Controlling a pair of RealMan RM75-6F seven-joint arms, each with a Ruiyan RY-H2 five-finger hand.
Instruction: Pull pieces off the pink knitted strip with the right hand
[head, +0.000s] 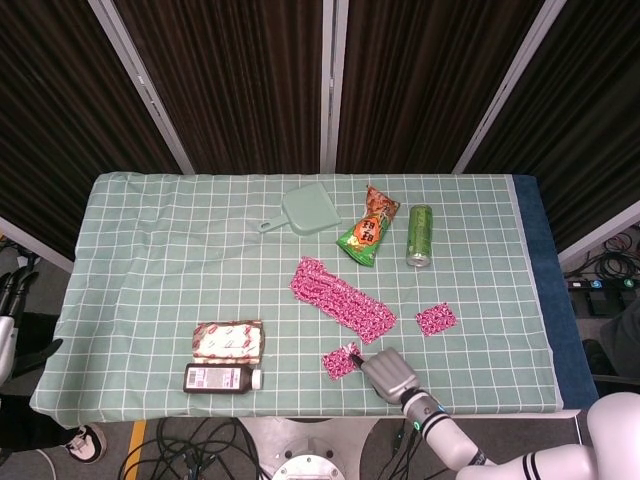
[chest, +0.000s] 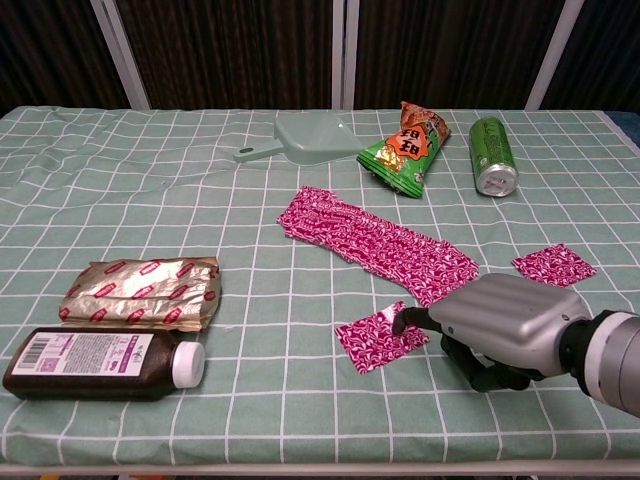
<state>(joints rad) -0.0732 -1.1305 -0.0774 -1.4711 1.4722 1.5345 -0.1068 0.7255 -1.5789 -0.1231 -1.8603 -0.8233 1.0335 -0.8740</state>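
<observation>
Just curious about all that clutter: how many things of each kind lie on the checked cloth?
Pink knitted pieces: 3 (strip, torn piece, small piece)
Dustpan: 1
Snack bag: 1
Green can: 1
Foil packet: 1
Brown bottle: 1
Total: 8

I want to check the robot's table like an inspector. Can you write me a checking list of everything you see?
Surface: table under a green checked cloth, wrinkled at left.
Job's things: pink knitted strip; one piece lies apart; another piece under the right hand's fingertip.
Clutter: dustpan, snack bag, green can, foil packet, brown bottle.
Hands: right hand presses the piece; left hand off the table's edge, holds nothing.
Cables: on the floor.
Surroundings: dark curtains.
</observation>
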